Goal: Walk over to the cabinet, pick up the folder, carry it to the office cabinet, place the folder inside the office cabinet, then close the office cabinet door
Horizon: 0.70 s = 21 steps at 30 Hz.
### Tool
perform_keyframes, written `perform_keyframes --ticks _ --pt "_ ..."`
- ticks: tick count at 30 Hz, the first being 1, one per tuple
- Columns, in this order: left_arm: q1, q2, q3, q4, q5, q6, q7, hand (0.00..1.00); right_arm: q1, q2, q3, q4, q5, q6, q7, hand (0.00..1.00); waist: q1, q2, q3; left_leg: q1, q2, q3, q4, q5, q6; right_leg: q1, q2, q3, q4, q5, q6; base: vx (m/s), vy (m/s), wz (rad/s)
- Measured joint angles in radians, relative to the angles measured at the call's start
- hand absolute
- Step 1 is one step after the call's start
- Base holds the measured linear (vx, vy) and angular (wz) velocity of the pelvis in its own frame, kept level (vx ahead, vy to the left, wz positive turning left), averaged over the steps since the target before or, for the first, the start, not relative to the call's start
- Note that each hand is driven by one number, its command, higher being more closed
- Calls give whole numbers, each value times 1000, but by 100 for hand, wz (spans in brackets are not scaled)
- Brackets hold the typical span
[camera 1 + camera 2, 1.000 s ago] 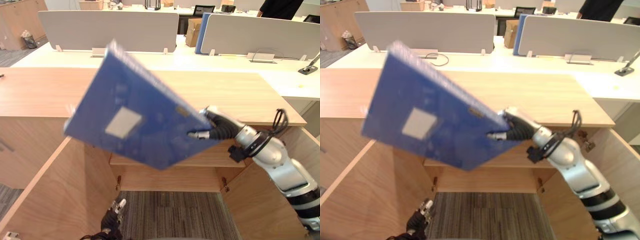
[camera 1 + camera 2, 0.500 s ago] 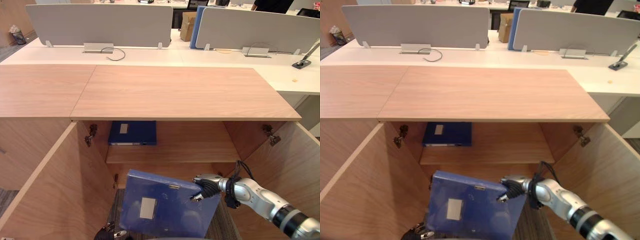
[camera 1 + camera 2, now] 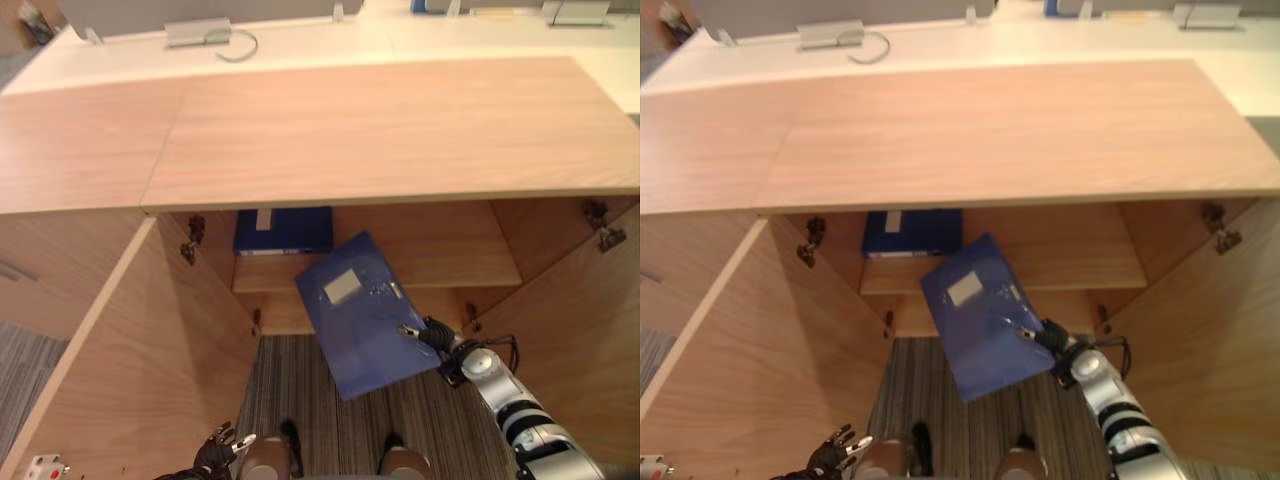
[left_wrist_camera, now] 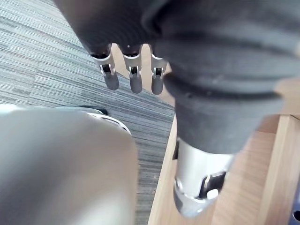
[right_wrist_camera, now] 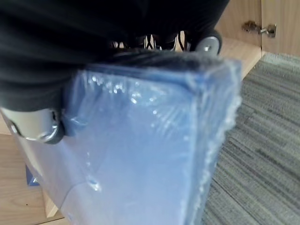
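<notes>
I see the office cabinet open, doors wide, shelf partly hidden under its top, blue folder tilted in the free opening, my right hand clamped on its edge, left hand low by the left door, fingers loose.

Grey striped carpet; white desk behind.

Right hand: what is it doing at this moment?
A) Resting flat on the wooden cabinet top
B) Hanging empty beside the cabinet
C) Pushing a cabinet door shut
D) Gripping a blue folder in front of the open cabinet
D: the right hand pinches a corner of the blue plastic-wrapped folder, which hangs tilted before the shelves of the open wooden cabinet.
</notes>
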<state>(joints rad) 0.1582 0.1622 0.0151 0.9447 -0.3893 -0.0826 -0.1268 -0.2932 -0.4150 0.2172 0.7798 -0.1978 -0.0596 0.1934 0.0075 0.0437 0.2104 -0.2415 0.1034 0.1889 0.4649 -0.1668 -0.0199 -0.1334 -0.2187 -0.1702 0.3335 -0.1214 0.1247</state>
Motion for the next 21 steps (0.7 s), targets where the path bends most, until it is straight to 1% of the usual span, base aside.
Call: perform_keyframes --ticks 2,3,5,6,7,9,10,11,12,13,14,15,16,17,18,20,21 --pt "-12 -9 42 7 1 -2 16 0 2 44 -1 -4 22 8 -15 100 10 -16 35 -58 0 22 104 -50 10 -100 -35 32 169 -69 9 -100 52 -18" --pt "-17 -11 50 7 2 -1 24 0 5 54 2 -7 21 10 -18 100 13 -20 40 -77 0 26 133 -66 14 -127 -45 43 208 -89 13 -120 24 -7" --pt "-29 -25 82 -7 5 -6 63 0 23 82 2 -51 24 18 -28 100 16 -27 67 -152 -8 32 240 -111 24 -220 -83 70 344 -151 27 -141 27 4" --pt "-31 -30 95 -14 5 -8 75 0 29 90 1 -69 28 19 -31 100 18 -31 72 -186 -10 36 274 -125 22 -261 -97 80 389 -167 31 -181 36 4" --pt "-37 -33 113 -16 3 -9 88 0 33 99 -1 -87 79 20 -38 100 25 -39 78 -238 -11 43 319 -139 29 -326 -106 102 448 -185 32 -151 22 0" --pt "-37 -38 132 -31 -1 -9 95 0 34 115 -22 -99 136 24 -43 100 28 -47 87 -273 -11 45 347 -146 30 -366 -111 113 482 -194 33 -116 10 0" --pt "-28 -44 144 -61 -4 -16 91 0 34 135 -66 -107 206 27 -47 100 35 -50 99 -302 -9 46 373 -154 33 -397 -114 121 510 -201 33 -122 17 4" --pt "-19 -53 154 -90 -10 -22 94 0 31 158 -118 -112 329 32 -57 100 41 -51 106 -330 -9 46 397 -159 38 -426 -120 125 533 -209 31 -99 15 7" --pt "-22 -57 161 -93 -16 -22 99 0 27 169 -138 -112 408 32 -65 100 43 -52 106 -346 -10 46 406 -161 39 -442 -124 126 546 -212 32 -73 27 11" --pt "-29 -61 171 -93 -28 -22 105 0 15 197 -176 -113 558 30 -80 100 44 -55 111 -366 -9 46 420 -163 40 -461 -126 128 559 -215 31 -34 43 7" --pt "-39 -61 175 -95 -60 -20 114 0 -24 250 -234 -121 791 23 -116 100 46 -58 129 -389 -7 46 441 -166 46 -484 -126 134 579 -219 31 -36 54 3" --pt "-42 -61 176 -98 -72 -19 119 0 -45 269 -260 -123 870 17 -131 100 46 -59 139 -392 -5 46 450 -170 48 -487 -126 136 585 -221 30 -21 51 -1" --pt "-47 -63 176 -104 -89 -18 126 0 -74 289 -296 -126 982 2 -155 100 47 -59 144 -405 -5 43 464 -175 52 -500 -127 141 597 -226 33 -4 61 4" --pt "-59 -67 176 -120 -115 -17 139 0 -119 300 -339 -147 1145 -26 -183 100 52 -58 151 -434 -6 42 488 -182 57 -526 -132 145 617 -231 35 -1 64 7" --pt "-64 -69 176 -128 -122 -17 142 0 -134 306 -360 -166 1190 -34 -191 100 54 -57 156 -446 -7 40 496 -184 58 -536 -133 145 624 -233 36 3 78 10" --pt "-71 -75 175 -159 -140 -18 146 0 -172 315 -415 -233 1319 -75 -208 100 61 -53 171 -475 -7 32 520 -192 63 -555 -135 144 640 -239 40 5 56 10" --pt "-73 -78 171 -172 -159 -18 149 0 -190 319 -437 -281 1402 -120 -211 100 67 -53 180 -482 -11 30 530 -198 65 -560 -141 144 649 -245 42 16 62 16"
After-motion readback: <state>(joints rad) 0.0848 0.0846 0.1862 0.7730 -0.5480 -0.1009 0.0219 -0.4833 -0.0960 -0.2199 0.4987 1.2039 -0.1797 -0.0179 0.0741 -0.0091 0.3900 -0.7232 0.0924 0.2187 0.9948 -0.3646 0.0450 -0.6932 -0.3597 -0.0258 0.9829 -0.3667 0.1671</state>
